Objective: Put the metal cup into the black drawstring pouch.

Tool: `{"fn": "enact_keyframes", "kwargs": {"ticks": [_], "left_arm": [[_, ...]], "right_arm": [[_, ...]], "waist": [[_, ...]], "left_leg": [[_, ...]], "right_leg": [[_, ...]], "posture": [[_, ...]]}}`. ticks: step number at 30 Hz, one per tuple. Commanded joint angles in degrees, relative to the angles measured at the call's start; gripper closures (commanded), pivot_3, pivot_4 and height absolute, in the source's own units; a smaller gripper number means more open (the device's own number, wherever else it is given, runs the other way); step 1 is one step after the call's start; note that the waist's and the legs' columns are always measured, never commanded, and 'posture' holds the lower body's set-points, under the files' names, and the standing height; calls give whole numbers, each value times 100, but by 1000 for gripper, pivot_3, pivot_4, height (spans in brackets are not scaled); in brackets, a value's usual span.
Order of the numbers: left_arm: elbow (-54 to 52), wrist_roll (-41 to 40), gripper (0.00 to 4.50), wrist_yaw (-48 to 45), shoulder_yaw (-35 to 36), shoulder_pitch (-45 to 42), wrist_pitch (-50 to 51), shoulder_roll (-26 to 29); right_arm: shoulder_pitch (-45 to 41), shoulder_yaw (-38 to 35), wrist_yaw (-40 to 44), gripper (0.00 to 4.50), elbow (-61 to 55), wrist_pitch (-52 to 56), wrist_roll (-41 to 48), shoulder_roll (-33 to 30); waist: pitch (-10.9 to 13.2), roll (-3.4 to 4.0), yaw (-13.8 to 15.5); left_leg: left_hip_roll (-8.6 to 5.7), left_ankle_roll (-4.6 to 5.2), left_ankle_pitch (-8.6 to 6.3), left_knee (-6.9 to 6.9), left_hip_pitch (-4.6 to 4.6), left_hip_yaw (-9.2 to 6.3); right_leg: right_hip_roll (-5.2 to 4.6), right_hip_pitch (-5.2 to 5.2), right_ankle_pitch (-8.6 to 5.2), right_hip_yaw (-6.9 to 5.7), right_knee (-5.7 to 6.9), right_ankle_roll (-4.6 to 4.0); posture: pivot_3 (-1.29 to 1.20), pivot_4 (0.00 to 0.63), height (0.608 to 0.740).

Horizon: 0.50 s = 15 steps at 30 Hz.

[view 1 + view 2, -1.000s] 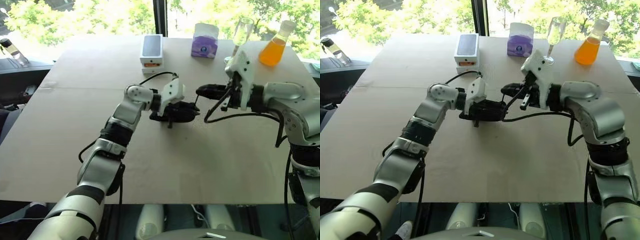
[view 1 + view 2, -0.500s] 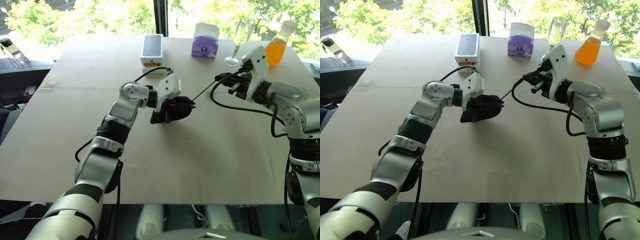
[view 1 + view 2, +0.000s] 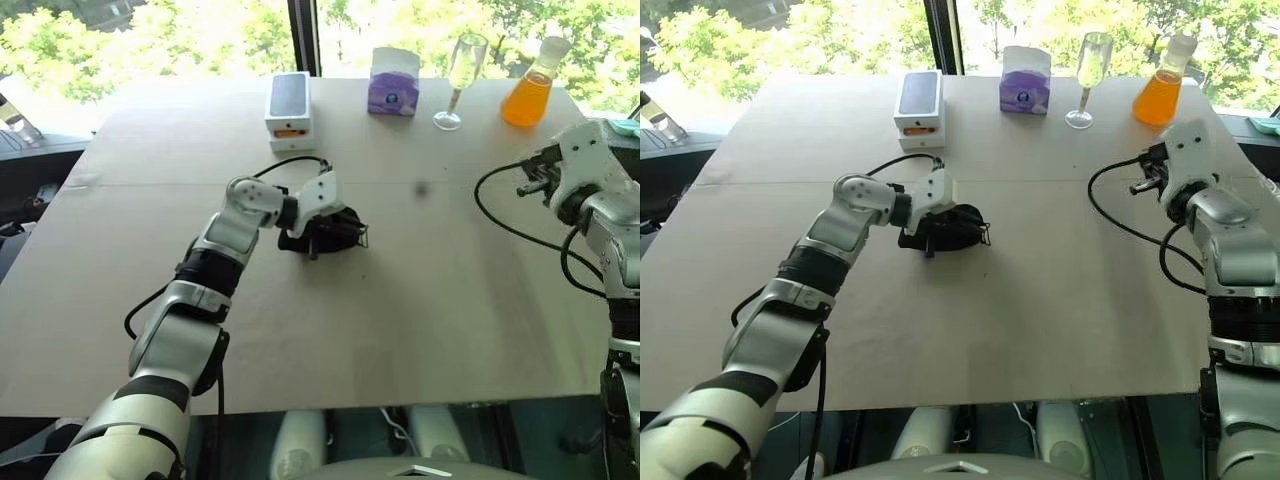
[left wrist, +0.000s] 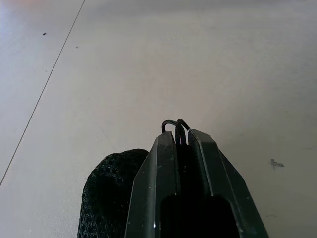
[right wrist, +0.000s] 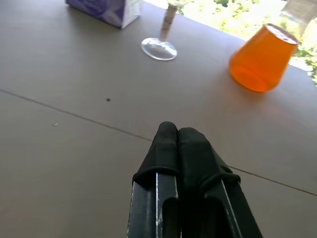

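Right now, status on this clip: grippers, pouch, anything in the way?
Left gripper shut on the black drawstring pouch, pouch on the table. Right gripper shut, empty, off to the right. Metal cup unseen. Nothing in the way.

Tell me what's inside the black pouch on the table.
Cannot tell. The black drawstring pouch looks bulged, but its fabric hides any contents, and no metal cup is visible. The left hand is shut on its cord, beside the pouch.

Left tool (image 4: 181, 141) is pinched nearly closed at mid-table; right tool (image 5: 177, 136), fingers pressed together, is raised far right.
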Motion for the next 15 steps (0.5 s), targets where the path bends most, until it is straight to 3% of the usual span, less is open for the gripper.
{"fn": "enact_keyframes", "kwargs": {"ticks": [1,3,7,10,15], "left_arm": [[104,43,4490,22,47,54,30,13],[70,-22,4500,0,90,58,45,-5],[7,-208,4500,-32,216,18,146,-61],[-21,-297,4500,-62,272,-21,231,-58],[-268,-458,4500,-209,395,78,389,25]], "right_arm": [[204,151,610,4214,-942,149,462,5],[404,276,889,3570,-1342,268,741,41],[661,658,891,1686,-1932,740,1090,406],[794,1170,941,1686,-2143,813,1034,578],[513,1698,435,1686,-1616,773,711,1420]], "waist": [[0,0,15],[0,0,30],[0,-1,40],[1,-1,49],[1,-2,40]], "left_leg": [[0,0,0,0,-2,-1],[-1,7,-4,3,-4,-1],[-1,14,-8,5,-7,-8],[-2,11,-6,6,-11,-16],[-4,0,0,8,-13,-17]], "right_leg": [[-2,0,0,-1,-1,0],[-5,0,1,-1,-2,1],[-6,0,1,-7,-2,1],[-6,0,0,-15,-2,1],[-6,-1,0,-15,-2,1]], "posture": [[0,150,737],[0,150,737],[0,150,737],[0,150,737],[0,150,737]]}}
